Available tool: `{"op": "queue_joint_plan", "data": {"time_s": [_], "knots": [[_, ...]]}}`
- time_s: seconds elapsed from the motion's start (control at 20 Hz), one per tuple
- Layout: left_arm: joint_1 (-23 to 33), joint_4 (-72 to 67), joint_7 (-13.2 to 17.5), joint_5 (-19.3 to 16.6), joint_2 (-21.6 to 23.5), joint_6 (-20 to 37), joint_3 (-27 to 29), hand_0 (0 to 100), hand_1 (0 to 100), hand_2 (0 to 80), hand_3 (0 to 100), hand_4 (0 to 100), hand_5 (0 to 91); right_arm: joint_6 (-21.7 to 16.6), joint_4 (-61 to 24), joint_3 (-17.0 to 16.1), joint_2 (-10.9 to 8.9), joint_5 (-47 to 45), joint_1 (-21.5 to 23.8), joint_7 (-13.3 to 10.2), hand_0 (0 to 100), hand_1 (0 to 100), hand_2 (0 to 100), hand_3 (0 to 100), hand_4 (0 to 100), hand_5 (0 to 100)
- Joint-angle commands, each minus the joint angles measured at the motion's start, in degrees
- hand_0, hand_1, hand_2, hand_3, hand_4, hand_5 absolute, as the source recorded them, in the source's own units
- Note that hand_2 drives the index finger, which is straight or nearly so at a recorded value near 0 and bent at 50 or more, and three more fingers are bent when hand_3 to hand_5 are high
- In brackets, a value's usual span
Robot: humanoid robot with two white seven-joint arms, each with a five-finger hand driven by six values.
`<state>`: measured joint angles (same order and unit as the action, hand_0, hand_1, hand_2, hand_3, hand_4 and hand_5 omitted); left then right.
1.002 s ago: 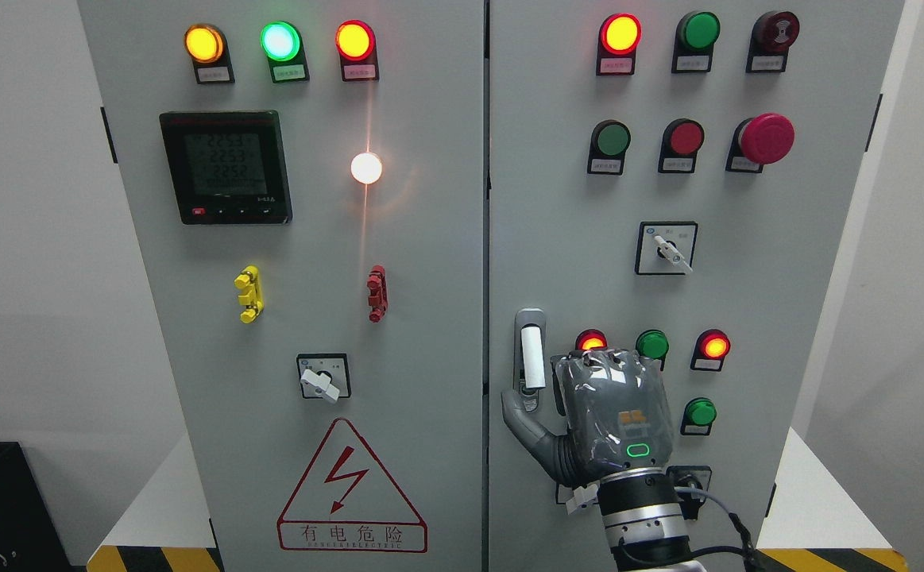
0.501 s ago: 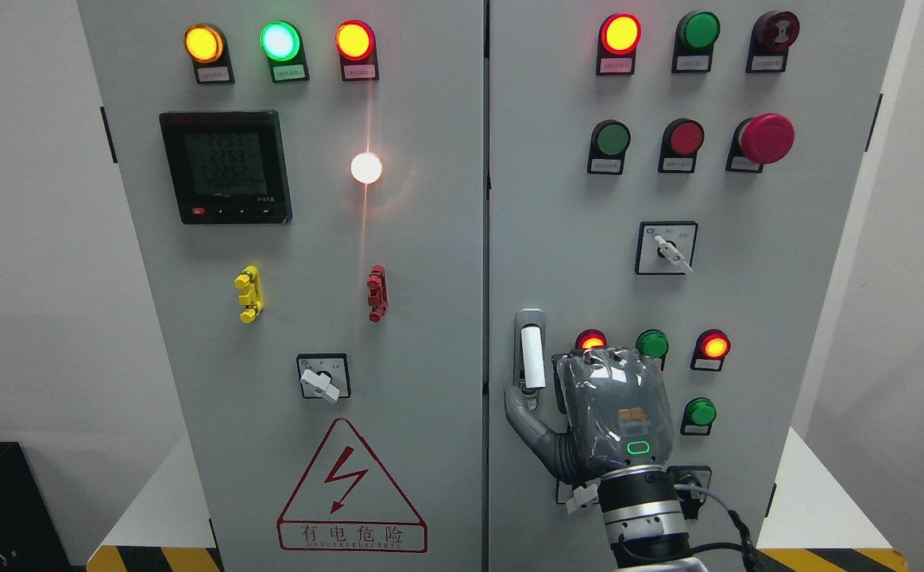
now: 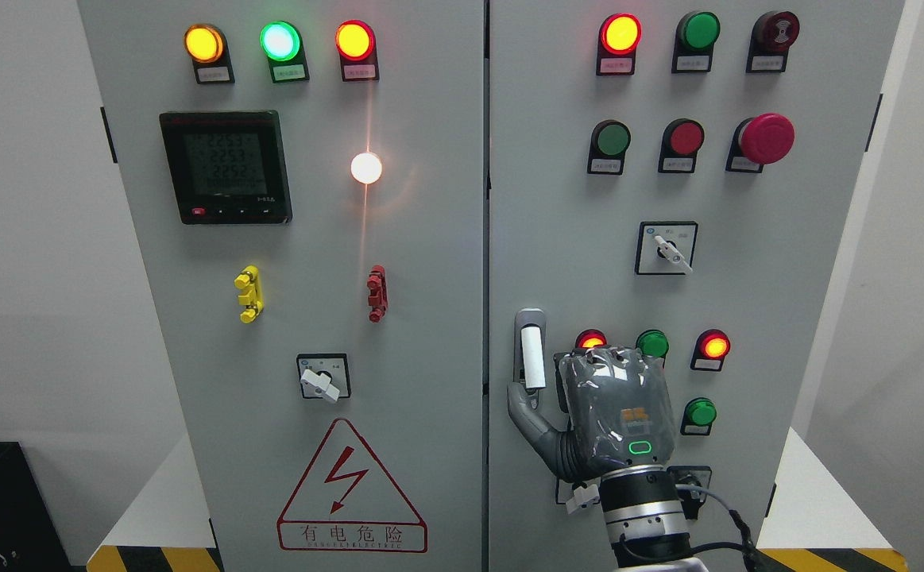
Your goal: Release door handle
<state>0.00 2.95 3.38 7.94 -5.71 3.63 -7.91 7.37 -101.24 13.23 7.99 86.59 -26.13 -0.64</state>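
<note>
The door handle [image 3: 532, 357] is a white upright lever in a grey mount on the left edge of the right cabinet door [image 3: 557, 222]. My right hand [image 3: 616, 413] comes up from the bottom, its back to me, just right of the handle. Its thumb [image 3: 523, 405] is spread to the left and its tip lies just under the handle's lower end. The hand holds nothing and the handle stands free. The other fingers are hidden behind the back of the hand. The left arm is out of view.
Lit red and green buttons [image 3: 714, 346] sit close around the hand, with a rotary switch [image 3: 666, 248] above. The left door carries a meter [image 3: 226, 167], a switch [image 3: 322, 377] and a warning triangle [image 3: 350, 488]. A white platform [image 3: 807, 492] with a striped edge lies below.
My right hand has shifted slightly to the right, and the thumb has drawn in a little toward the handle's lower end. The handle has not moved.
</note>
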Motion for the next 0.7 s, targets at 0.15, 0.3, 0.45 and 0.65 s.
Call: {"op": "queue_joint_plan", "data": {"time_s": [0.15, 0.3, 0.45, 0.65], "knots": [[1.1, 0.0, 0.0, 0.1, 0.0, 0.0, 0.0, 12, 56, 0.0, 0, 0, 0.0, 0.1, 0.1, -0.4, 0.1, 0.0, 0.0, -0.1, 41, 27, 92, 100, 94, 93], [1.1, -0.1, 0.0, 0.0, 0.0, 0.0, 0.0, 12, 56, 0.0, 0, 0, 0.0, 0.9, 0.1, -0.3, 0.01, 0.0, 0.0, 0.0, 41, 27, 92, 100, 94, 93], [1.1, 0.0, 0.0, 0.1, 0.0, 0.0, 0.0, 12, 56, 0.0, 0, 0, 0.0, 0.9, 0.1, -0.4, 0.01, 0.0, 0.0, 0.0, 43, 27, 92, 100, 94, 93], [1.1, 0.0, 0.0, 0.0, 0.0, 0.0, 0.0, 12, 56, 0.0, 0, 0, 0.0, 1.1, 0.1, -0.4, 0.01, 0.0, 0.0, 0.0, 43, 29, 92, 100, 94, 93]]}}
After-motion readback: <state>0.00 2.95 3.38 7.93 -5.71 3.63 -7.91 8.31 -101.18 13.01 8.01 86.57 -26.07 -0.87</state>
